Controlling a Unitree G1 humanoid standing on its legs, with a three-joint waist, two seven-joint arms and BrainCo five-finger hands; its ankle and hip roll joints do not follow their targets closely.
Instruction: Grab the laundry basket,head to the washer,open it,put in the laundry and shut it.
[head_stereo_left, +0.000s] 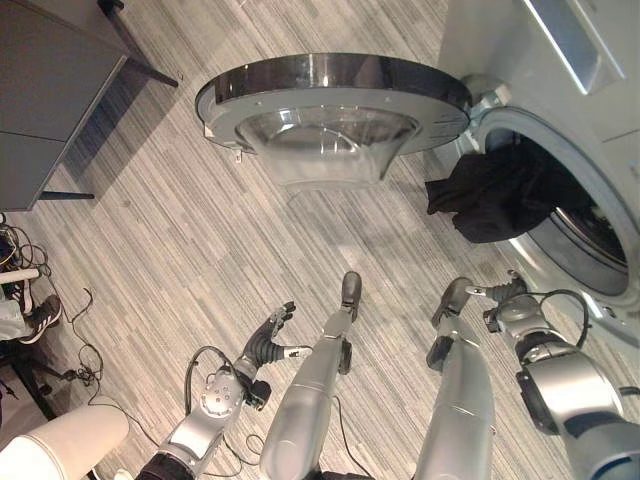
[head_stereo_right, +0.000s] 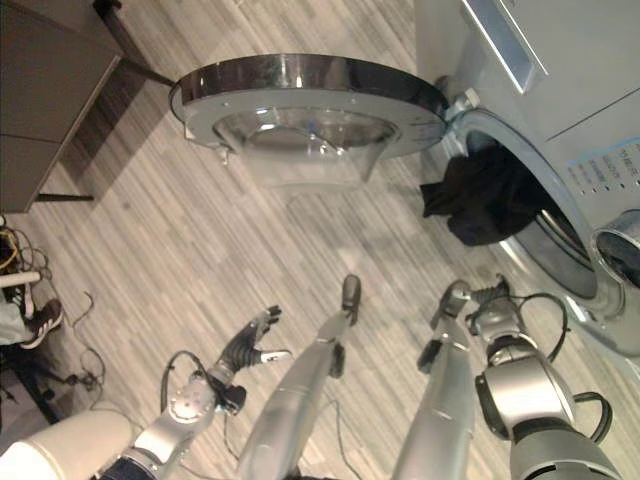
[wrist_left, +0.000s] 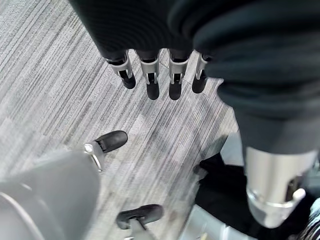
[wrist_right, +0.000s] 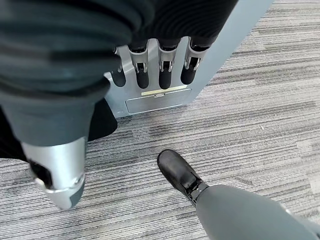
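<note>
At the washer's round opening, a crumpled black garment (head_stereo_left: 495, 195) hangs half out over the lower rim of the white front-loading washing machine (head_stereo_left: 600, 120). Its chrome-ringed glass porthole door (head_stereo_left: 330, 100) stands swung wide over the grey striped plank floor (head_stereo_left: 180, 250), bare between door and robot. Left hand (wrist_left: 155, 80) hangs low, fingers straight, empty. Right hand (wrist_right: 160, 67) hangs near the washer's base, fingers relaxed, empty. Dark grey cabinet (head_stereo_left: 50, 90) stands well apart on the left.
</note>
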